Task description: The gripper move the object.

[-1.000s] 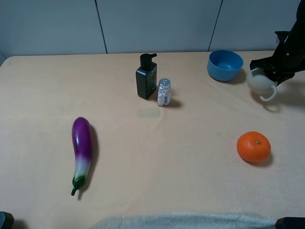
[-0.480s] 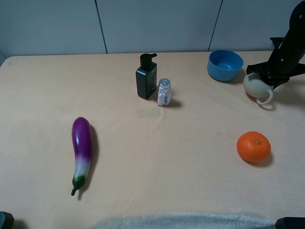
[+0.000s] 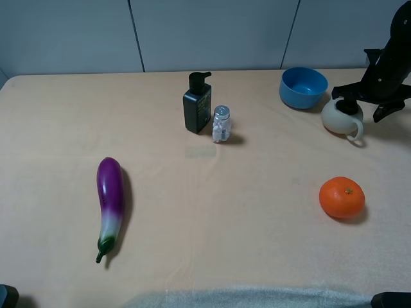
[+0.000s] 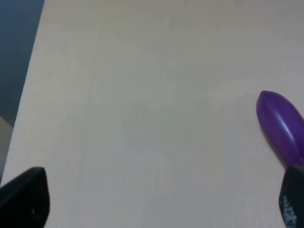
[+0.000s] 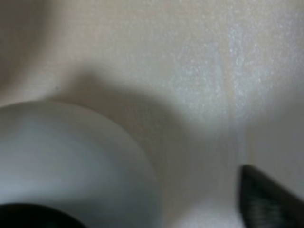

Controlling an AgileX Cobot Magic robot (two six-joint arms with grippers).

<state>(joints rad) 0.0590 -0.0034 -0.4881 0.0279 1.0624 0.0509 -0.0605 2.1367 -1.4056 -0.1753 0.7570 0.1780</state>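
The pale grey-beige teapot [image 3: 339, 118] stands upright on the table at the far right, handle toward the front, just right of the blue bowl [image 3: 303, 86]. My right gripper [image 3: 363, 108] hangs over it with its jaws spread: one dark finger is at the pot's opening, the other is off to the right. In the right wrist view the pot's round body [image 5: 71, 161] fills the lower left, and one fingertip [image 5: 266, 197] stands apart from it. My left gripper [image 4: 156, 204] is open and empty over bare table near the left front corner.
An orange [image 3: 342, 197] lies in front of the teapot. A black pump bottle [image 3: 197, 102] and a small clear jar [image 3: 221, 124] stand at the middle back. A purple eggplant [image 3: 110, 202] lies at the left; its tip shows in the left wrist view [image 4: 280, 126].
The teapot came down from a tilted, lifted hold and shifted slightly left; it now stands upright on the table. The right gripper's fingers have spread apart. The left arm has not moved.
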